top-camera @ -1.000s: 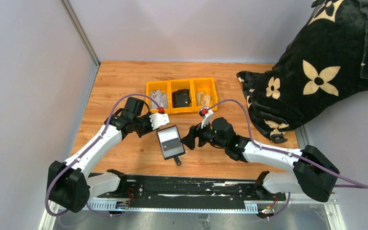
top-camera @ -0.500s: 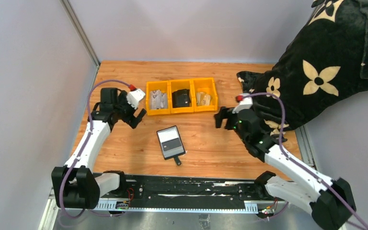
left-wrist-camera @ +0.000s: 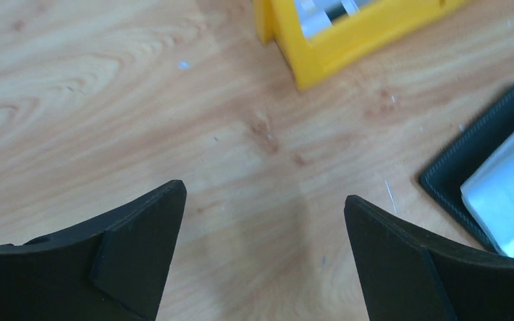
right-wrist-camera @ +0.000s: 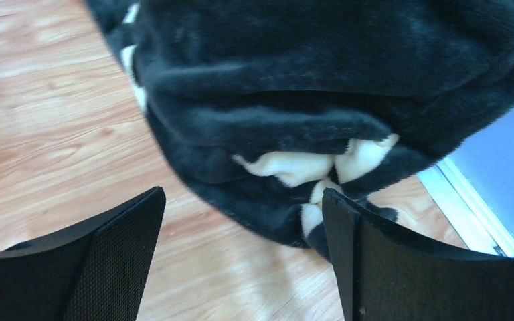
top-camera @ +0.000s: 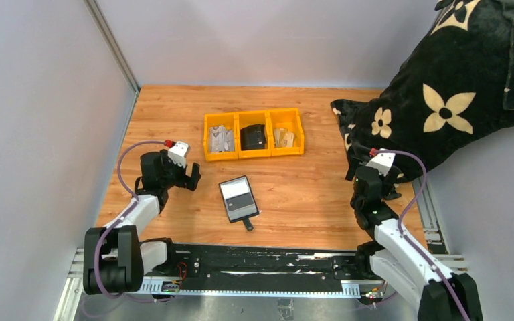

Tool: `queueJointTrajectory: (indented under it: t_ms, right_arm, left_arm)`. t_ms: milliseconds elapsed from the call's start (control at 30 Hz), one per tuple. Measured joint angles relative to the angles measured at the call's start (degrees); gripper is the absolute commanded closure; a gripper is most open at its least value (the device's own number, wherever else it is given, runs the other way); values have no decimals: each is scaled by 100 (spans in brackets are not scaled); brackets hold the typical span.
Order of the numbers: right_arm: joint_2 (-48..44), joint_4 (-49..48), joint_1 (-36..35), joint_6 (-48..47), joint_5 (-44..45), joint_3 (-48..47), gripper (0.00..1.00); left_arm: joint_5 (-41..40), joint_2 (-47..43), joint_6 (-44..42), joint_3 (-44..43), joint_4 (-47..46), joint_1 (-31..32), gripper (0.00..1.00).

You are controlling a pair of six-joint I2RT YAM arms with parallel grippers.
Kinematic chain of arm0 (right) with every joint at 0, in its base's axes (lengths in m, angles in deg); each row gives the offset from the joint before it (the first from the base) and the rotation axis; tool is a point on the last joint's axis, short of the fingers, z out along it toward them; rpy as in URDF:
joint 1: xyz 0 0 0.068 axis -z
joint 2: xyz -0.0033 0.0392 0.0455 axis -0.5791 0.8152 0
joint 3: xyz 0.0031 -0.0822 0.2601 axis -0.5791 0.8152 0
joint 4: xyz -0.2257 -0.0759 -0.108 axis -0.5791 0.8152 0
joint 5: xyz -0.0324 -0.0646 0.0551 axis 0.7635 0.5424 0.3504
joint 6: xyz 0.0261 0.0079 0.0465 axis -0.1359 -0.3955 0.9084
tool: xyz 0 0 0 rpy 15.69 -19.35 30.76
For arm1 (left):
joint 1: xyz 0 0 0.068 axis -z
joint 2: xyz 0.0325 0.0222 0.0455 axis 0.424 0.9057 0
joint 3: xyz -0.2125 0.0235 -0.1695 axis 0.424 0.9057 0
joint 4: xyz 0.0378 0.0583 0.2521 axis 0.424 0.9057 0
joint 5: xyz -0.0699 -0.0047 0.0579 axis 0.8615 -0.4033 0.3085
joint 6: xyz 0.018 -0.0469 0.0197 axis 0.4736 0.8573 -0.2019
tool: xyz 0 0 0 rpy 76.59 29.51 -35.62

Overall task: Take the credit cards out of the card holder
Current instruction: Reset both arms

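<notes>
The black card holder (top-camera: 239,198) lies open and flat on the wooden table between the arms, pale grey inside with a dark band, its strap tab (top-camera: 247,225) pointing toward me. Its corner (left-wrist-camera: 476,175) with a silvery face shows at the right of the left wrist view. I cannot tell whether that face is a credit card. My left gripper (top-camera: 191,178) (left-wrist-camera: 264,200) is open over bare wood, left of the holder. My right gripper (top-camera: 367,175) (right-wrist-camera: 241,200) is open and empty, far right of the holder, at the black plush.
A yellow three-compartment tray (top-camera: 236,132) (left-wrist-camera: 348,37) stands behind the holder, with silvery flat pieces on the left, a black item in the middle and tan pieces on the right. A big black plush blanket (top-camera: 442,100) (right-wrist-camera: 321,80) with cream flowers fills the right back.
Both arms have drawn back from the card holder, the left to the left side, the right toward the plush. The left gripper has opened wide. The holder has not moved.
</notes>
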Motion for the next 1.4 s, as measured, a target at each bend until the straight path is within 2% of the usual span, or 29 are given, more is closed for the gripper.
queueJointTrajectory:
  t_ms: [400,433,633,767,933,1067,1167,1267,1400]
  right_arm:
    - [2033,-2214,863,-120,415,446,14]
    - [2142,-2347,916,-146,391,472,14]
    - [2599,-3368,1453,-188,-24,579,16]
    - [2767,-3486,1556,-238,-365,581,14]
    - [2835,-3799,1561,-584,-1279,581,11]
    - [3735,-4942,1561,-1001,-1871,763,9]
    - [3703,-4660,1558,-1091,-1982,623,7]
    - [3794,-4896,1552,-1180,-1991,573,6]
    - [3727,-4728,1541,-1202,-2002,560,5]
  left_arm:
    - [-811,824,1259,538,-3340,-2,0]
    - [-844,975,1351,686,-3777,-2,0]
    - [-1027,1097,1526,1054,-4647,-2,0]
    - [-1263,1443,1596,1510,-5768,42,0]
    - [-1609,1425,1631,1322,-5554,164,0]
    - [-1742,1408,1631,1182,-5539,223,0]
    - [-1808,1408,1631,1185,-5536,225,0]
    - [-1843,1408,1631,1185,-5528,227,0]
    - [-1845,1408,1631,1185,-5530,227,0]
